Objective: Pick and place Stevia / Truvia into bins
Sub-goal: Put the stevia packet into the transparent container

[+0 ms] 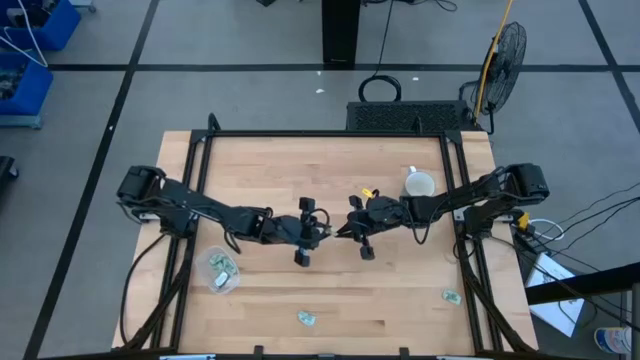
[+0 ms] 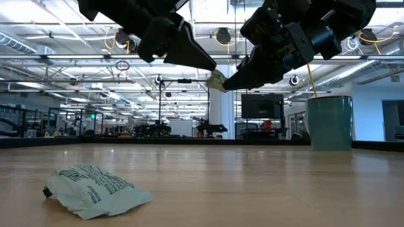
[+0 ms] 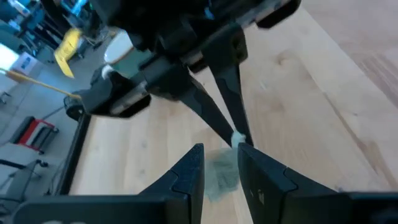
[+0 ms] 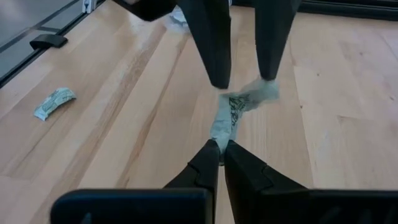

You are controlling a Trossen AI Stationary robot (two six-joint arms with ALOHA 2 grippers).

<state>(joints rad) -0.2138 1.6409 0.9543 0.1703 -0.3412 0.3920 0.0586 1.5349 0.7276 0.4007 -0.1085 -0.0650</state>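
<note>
High view count: one clear tub (image 1: 222, 271) near the left front of the surface (image 1: 330, 170), with sachets inside it; how many I cannot tell, the view being too small. Two sachets lie loose on the boards: one at the front edge near the middle (image 1: 306, 318), one toward the right front corner (image 1: 451, 296). One more sachet (image 4: 231, 112) is held in the air between the arms. One mug (image 1: 420, 184) stands at the right rear.

Right end effector (image 4: 220, 147): fingers together, clamped on one end of the crumpled airborne sachet, over the middle of the surface. Left end effector (image 3: 219, 154): fingers apart, tips facing the right one's tips closely. In the right wrist view the far end of the sachet lies at one left fingertip; whether it touches I cannot tell.

Low view: both end effectors hang well above the boards, with clear air beneath them. A crumpled sachet (image 2: 95, 187) lies flat in the foreground.

Edges and room: the middle of the surface is bare wood. The tub sits beside the left frame rail, the right loose sachet just beside the right rail. The mug stands near the right arm.
</note>
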